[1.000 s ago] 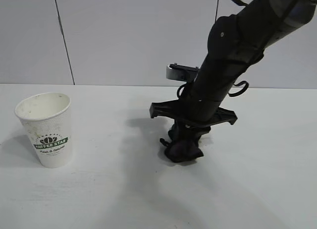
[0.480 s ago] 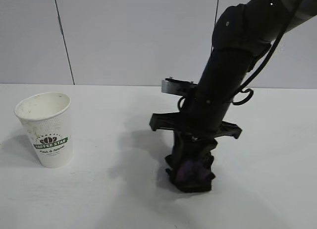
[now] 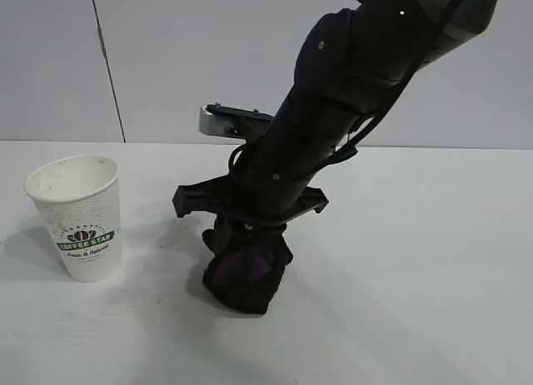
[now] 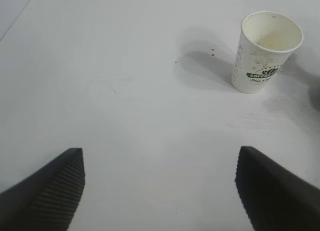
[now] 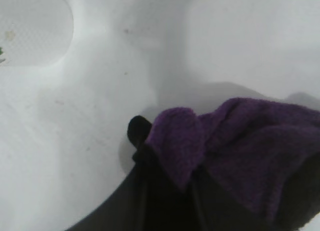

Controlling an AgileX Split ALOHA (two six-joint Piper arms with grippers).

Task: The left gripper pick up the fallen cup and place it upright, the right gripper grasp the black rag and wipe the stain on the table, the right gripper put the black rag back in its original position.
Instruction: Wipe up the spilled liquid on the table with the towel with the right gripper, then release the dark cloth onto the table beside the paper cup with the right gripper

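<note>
The cup (image 3: pixel 77 217) stands upright on the white surface (image 3: pixel 433 260) at the left of the exterior view, its open mouth up and the green logo facing the camera. Brownish speckles mark its inside wall, and a few small dark specks lie on the surface just beside it in the left wrist view.

The right gripper (image 3: pixel 241 264) reaches down steeply from the upper right, its fingers pinching the dark purple rag (image 3: pixel 244 274) near the middle of the surface, right of the cup and apart from it. The bunched rag hangs below the fingers and its lower edge meets the surface. In the right wrist view its purple folds (image 5: pixel 240 146) bulge around 1 dark fingertip (image 5: pixel 138 129).

The left gripper (image 4: pixel 160 188) hovers over bare surface with its 2 ribbed fingers (image 4: pixel 55 183) spread wide, holding nothing, the cup (image 4: pixel 267 50) well ahead of it.

Small dark specks of stain can be made out left of the rag.
</note>
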